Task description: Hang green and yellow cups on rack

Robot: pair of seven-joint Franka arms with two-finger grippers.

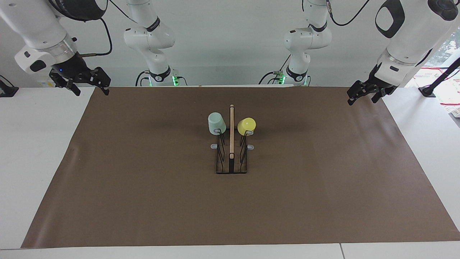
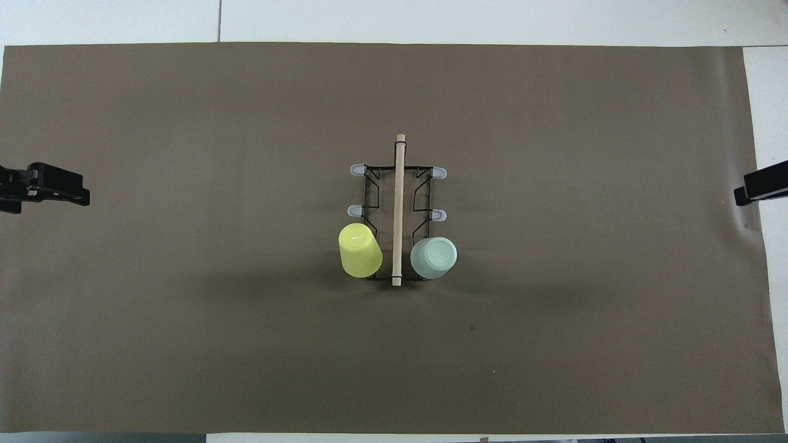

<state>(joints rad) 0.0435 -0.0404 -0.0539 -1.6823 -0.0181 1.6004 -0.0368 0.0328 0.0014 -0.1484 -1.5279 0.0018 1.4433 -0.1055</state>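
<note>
Left gripper (image 1: pixel 362 95) and right gripper (image 1: pixel 88 85), both spread and empty, hang over opposite mat (image 1: pixel 143 187) edges; green cup (image 1: pixel 216 123) and yellow cup (image 1: pixel 246 125) sit inverted on rack (image 1: pixel 231 158) prongs nearest the robots

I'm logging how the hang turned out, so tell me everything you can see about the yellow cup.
The yellow cup is a small, bright yellow, handleless tumbler that looks like plastic, tapering toward its closed base. It hangs upside down and tilted on a prong of the rack, at the rack's end nearest the robots, on the side toward the left arm. The wooden bar separates it from the green cup. Only the rack touches it; neither tool is near it.
</note>
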